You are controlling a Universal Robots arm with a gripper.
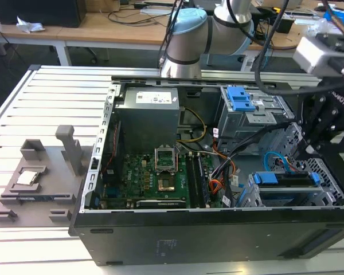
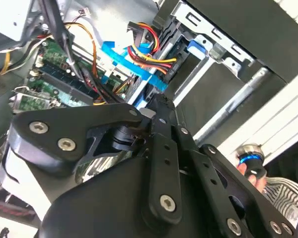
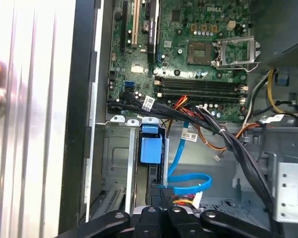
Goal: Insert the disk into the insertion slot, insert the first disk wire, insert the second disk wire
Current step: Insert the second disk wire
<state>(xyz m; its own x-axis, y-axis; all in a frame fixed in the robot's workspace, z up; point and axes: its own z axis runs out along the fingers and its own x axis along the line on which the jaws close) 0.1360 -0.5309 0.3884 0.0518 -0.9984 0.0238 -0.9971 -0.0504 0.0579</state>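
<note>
Gripper [image 1: 298,153], fingers nearly closed, whether still moving untellable, sits at the disk [image 1: 288,182], already in the slot [image 1: 327,197]; the blue wire [image 3: 188,179] looks thin, floppy and light, best pinched at its stiff connector

A slatted metal table [image 1: 23,109] carries the open computer case [image 1: 218,235] and a grey fixture [image 1: 40,183] beside it

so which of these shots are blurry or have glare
Exterior view: evenly lit and fairly sharp across the motherboard. Second wrist view: the gripper linkage up close looks soft; pale washed-out strip at one edge. First wrist view: motherboard crisp, bright sheen on the ribbed table.
</note>
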